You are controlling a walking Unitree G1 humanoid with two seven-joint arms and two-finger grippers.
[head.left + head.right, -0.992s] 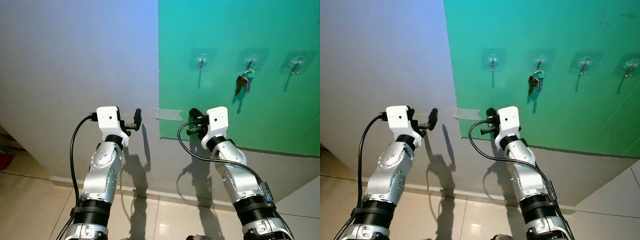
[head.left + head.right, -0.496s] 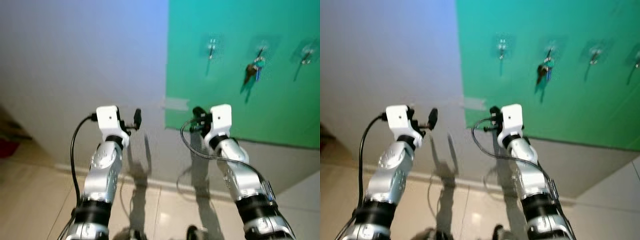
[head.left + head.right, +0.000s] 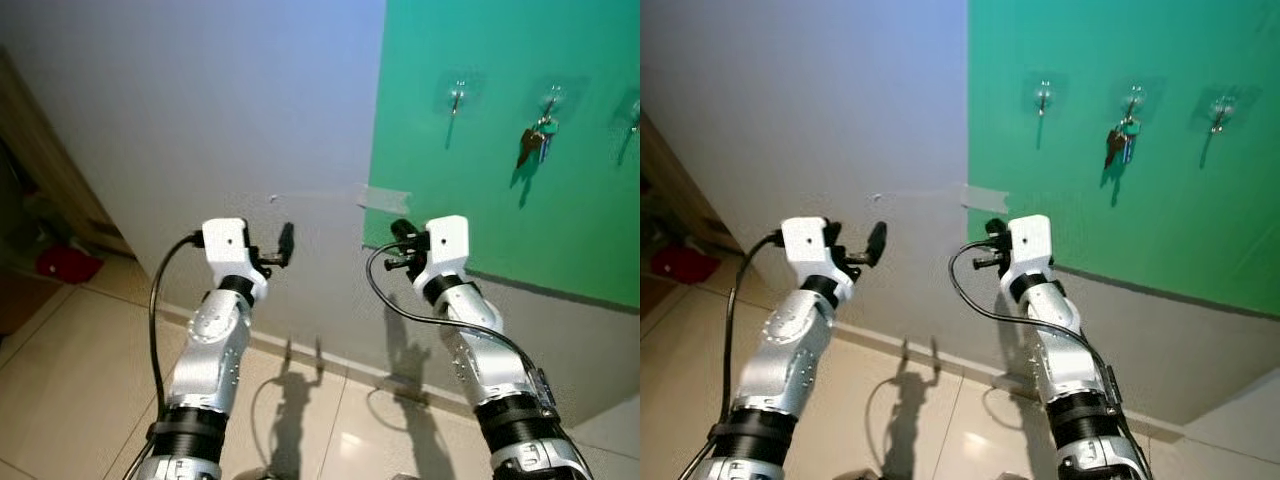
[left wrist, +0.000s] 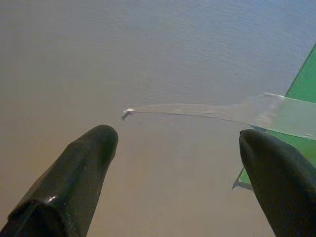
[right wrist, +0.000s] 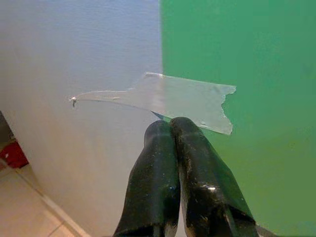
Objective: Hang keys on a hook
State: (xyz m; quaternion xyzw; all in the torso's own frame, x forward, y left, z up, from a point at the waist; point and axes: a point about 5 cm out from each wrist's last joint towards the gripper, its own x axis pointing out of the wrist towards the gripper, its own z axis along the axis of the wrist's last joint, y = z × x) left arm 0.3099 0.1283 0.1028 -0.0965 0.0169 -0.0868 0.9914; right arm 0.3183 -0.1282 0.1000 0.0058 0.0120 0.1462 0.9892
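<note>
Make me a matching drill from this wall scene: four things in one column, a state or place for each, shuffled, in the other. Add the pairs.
Things:
1. keys
2. left gripper
3. right gripper
4. strip of clear tape

States or places:
A. fingers spread wide apart
B. hanging from a hook on the green panel
C. stuck across the panel's edge onto the grey wall
D. fingers pressed together, nothing between them

Pairs: 1-B, 2-A, 3-D, 4-C
</note>
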